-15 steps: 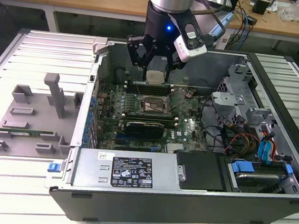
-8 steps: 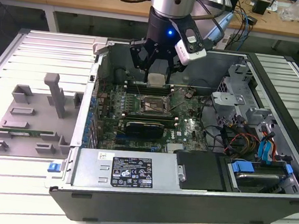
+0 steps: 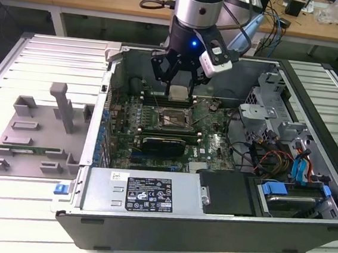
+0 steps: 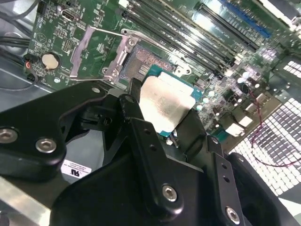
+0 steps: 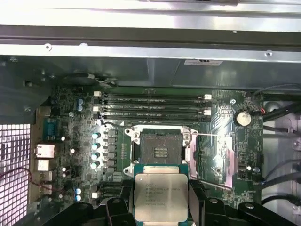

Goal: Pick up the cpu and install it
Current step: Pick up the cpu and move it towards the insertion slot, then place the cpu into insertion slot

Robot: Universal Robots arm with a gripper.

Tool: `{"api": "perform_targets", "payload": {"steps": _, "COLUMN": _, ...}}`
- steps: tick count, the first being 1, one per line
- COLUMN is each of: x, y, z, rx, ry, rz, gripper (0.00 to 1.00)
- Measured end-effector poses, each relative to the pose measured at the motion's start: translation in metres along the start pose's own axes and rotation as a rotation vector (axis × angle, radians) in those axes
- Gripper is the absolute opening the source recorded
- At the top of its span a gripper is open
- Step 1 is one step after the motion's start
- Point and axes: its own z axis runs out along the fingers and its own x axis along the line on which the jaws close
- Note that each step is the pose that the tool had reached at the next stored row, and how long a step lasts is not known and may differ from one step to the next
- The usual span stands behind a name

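Gripper point(image 5: 161, 203) clamps the cpu point(image 5: 161, 195) near the open socket point(image 5: 160, 149); its underside hidden

Part of the cpu point(image 4: 165, 104) behind the tool point(image 4: 164, 120), second wrist view

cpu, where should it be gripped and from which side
By two opposite thin edges, coming straight down from above. The cpu is a flat square lying level with its silvery plate up. That leaves only the rim to grip, and the underside stays free to face the open socket. The gripper holds it that way now, one finger on each side edge.
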Motion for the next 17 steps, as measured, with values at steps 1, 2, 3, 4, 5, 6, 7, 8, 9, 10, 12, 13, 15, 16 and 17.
{"api": "perform_targets", "payload": {"steps": 1, "x": -0.0001, "y": 0.0017, "z": 0.0023, "rx": -0.0001, "ry": 0.0005, "rz": 0.0, "gripper": 0.55}}
{"api": "perform_targets", "payload": {"steps": 2, "x": -0.0002, "y": 0.0021, "z": 0.0034, "rx": -0.0002, "ry": 0.0004, "rz": 0.0, "gripper": 0.55}}
{"api": "perform_targets", "payload": {"steps": 3, "x": -0.0002, "y": 0.0026, "z": 0.0044, "rx": -0.0001, "ry": 0.0006, "rz": 0.0, "gripper": 0.55}}
{"api": "perform_targets", "payload": {"steps": 4, "x": -0.0002, "y": 0.0033, "z": 0.0059, "rx": 0.0, "ry": 0.0009, "rz": 0.0, "gripper": 0.55}}
{"api": "perform_targets", "payload": {"steps": 5, "x": -0.0003, "y": 0.0037, "z": 0.0067, "rx": 0.0, "ry": 0.0009, "rz": 0.0, "gripper": 0.55}}
{"api": "perform_targets", "payload": {"steps": 6, "x": -0.0004, "y": 0.0038, "z": 0.0071, "rx": 0.0004, "ry": 0.0011, "rz": 0.0, "gripper": 0.55}}
{"api": "perform_targets", "payload": {"steps": 7, "x": -0.0004, "y": 0.0038, "z": 0.0071, "rx": 0.0005, "ry": 0.001, "rz": 0.0, "gripper": 0.55}}
{"api": "perform_targets", "payload": {"steps": 8, "x": -0.0005, "y": 0.0038, "z": 0.0072, "rx": 0.0003, "ry": 0.001, "rz": 0.0, "gripper": 0.55}}
{"api": "perform_targets", "payload": {"steps": 9, "x": -0.0005, "y": 0.0038, "z": 0.0072, "rx": 0.0003, "ry": 0.001, "rz": 0.0, "gripper": 0.55}}
{"api": "perform_targets", "payload": {"steps": 10, "x": -0.0005, "y": 0.0038, "z": 0.0072, "rx": 0.0003, "ry": 0.001, "rz": 0.0, "gripper": 0.55}}
{"api": "perform_targets", "payload": {"steps": 12, "x": -0.0006, "y": 0.0038, "z": 0.0072, "rx": 0.0003, "ry": 0.001, "rz": 0.0, "gripper": 0.55}}
{"api": "perform_targets", "payload": {"steps": 13, "x": -0.0006, "y": 0.0038, "z": 0.0072, "rx": 0.0003, "ry": 0.0009, "rz": 0.0, "gripper": 0.55}}
{"api": "perform_targets", "payload": {"steps": 15, "x": -0.0007, "y": 0.0038, "z": 0.0072, "rx": 0.0003, "ry": 0.001, "rz": 0.0, "gripper": 0.55}}
{"api": "perform_targets", "payload": {"steps": 16, "x": -0.0007, "y": 0.0038, "z": 0.0072, "rx": 0.0003, "ry": 0.001, "rz": 0.0, "gripper": 0.55}}
{"api": "perform_targets", "payload": {"steps": 17, "x": -0.0007, "y": 0.0038, "z": 0.0072, "rx": 0.0003, "ry": 0.001, "rz": 0.0, "gripper": 0.55}}
